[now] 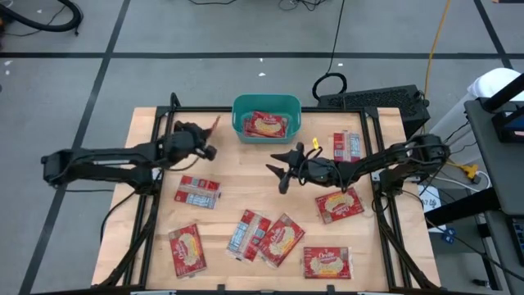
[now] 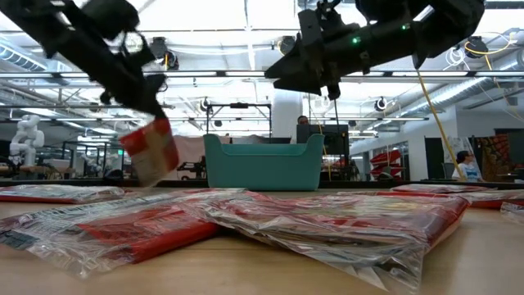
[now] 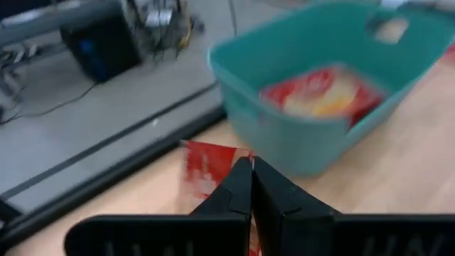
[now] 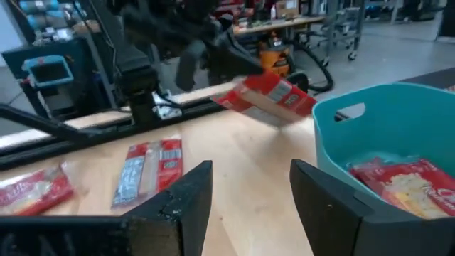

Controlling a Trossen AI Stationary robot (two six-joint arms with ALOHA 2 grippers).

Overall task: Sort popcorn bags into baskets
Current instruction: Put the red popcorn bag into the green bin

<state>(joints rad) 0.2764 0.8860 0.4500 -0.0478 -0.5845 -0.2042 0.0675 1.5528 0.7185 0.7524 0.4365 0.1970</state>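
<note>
I work in a robotics lab: ceiling lights [image 2: 246, 33], metal racks [image 2: 246, 123], a white robot [image 2: 26, 135] behind my table [image 1: 246, 201].

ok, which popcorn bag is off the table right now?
The one pinched in the left hand, held up beside the teal basket: popcorn bag. The others lie flat.

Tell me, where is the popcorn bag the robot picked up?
The left claw is shut on that popcorn bag, lifted above the table just left of the teal basket in the high view. The right claw waits, open, mid-table.
</note>
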